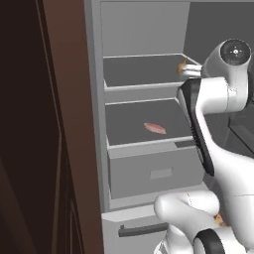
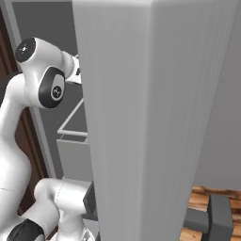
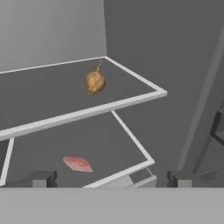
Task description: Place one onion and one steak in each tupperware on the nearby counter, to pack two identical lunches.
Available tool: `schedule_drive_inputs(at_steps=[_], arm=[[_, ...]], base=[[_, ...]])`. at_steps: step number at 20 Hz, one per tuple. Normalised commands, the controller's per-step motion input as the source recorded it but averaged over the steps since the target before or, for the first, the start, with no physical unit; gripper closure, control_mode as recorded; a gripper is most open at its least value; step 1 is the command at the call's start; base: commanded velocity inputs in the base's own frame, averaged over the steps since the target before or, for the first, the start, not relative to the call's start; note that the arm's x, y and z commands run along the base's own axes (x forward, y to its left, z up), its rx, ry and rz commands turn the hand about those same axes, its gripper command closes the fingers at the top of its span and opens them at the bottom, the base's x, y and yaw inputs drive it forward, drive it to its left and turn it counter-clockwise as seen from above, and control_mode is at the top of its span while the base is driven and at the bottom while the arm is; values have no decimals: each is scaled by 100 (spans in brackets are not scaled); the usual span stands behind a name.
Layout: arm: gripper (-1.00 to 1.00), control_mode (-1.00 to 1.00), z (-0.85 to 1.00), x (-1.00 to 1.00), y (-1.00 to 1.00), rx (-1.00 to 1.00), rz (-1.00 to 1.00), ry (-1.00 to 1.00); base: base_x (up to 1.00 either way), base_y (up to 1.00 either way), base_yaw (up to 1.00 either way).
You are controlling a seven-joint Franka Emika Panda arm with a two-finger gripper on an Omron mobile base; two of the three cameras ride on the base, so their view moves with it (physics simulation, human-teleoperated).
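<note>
A brown onion (image 3: 95, 81) rests on the upper fridge shelf (image 3: 131, 101); a sliver of it (image 1: 182, 66) peeks out beside my arm. On the lower shelf (image 1: 144, 144) lies a pink steak (image 1: 155, 128), also at the lower left of the hand view (image 3: 78, 164). My gripper (image 3: 111, 179) hovers in front of and above both shelves, open, its fingertips (image 3: 41, 178) wide apart and holding nothing. The counter and the tupperware are out of view.
The open grey fridge door (image 2: 141, 117) stands close on the right and blocks most of that side. A closed grey drawer (image 1: 156, 173) sits under the lower shelf. A dark brown cabinet panel (image 1: 64, 124) borders the fridge on the left.
</note>
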Motion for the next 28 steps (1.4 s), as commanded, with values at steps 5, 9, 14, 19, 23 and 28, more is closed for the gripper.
schedule_drive_inputs(at_steps=[5, 9, 14, 19, 23, 28], arm=[[-100, -100, -6, 45, -27, 0, -2, 0], [-100, -100, -12, 54, -10, 0, -1, 0], [-100, -100, -21, 54, -5, 0, 0, 0], [-100, -100, -12, 50, -14, 0, -1, 0], [-100, -100, -1, 48, -14, 0, -2, 0], [-100, -100, 0, 47, -13, 0, -1, 0]], base=[[0, 0, 0], [0, 0, 0], [0, 0, 0], [0, 0, 0], [0, 0, 0], [0, 0, 0]])
